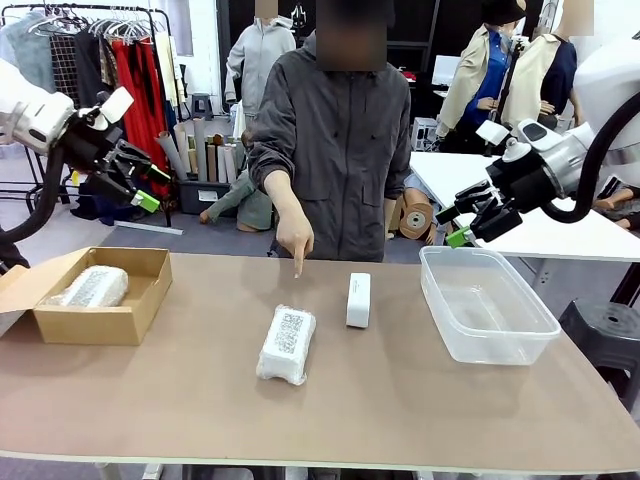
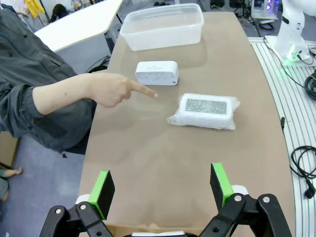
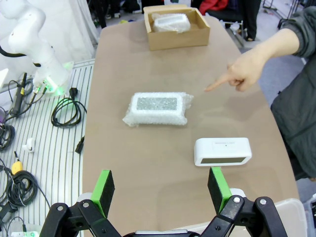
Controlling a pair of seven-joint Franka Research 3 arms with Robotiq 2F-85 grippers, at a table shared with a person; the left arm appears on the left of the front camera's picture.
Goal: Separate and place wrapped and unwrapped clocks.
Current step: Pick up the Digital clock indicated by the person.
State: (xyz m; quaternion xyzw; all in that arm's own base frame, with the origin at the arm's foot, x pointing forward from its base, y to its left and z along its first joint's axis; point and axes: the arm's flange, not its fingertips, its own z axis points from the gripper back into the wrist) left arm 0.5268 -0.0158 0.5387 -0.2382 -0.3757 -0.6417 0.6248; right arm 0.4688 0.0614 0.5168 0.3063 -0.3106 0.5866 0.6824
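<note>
At the upper left of the front view, my left gripper (image 1: 150,187) hangs in the air, fingers spread wide and holding nothing. Below it, at the left edge of the table (image 1: 400,410), an open cardboard box (image 1: 100,325) holds one bubble-wrapped clock (image 1: 92,287). In the middle of the frame, a second wrapped clock (image 1: 287,343) lies loose on the table with its dark speckled patch facing up. Just above it, the person's hand (image 1: 295,238) points a finger down at the tabletop. Right of centre sits the bare white clock (image 1: 358,299), near the second wrapped clock but apart from it. Farther right is a clear plastic tub (image 1: 545,325) with nothing in it. At the upper right, my right gripper (image 1: 452,224) hovers above the tub, fingers likewise spread and empty.

I judge the pointing hand the main hazard, because either arm descending toward the centre could strike it. The bubble wrap looks soft and slick, so the pads might pinch only film and drop the clock. The bare white clock could tip or skid if a finger clips it.
</note>
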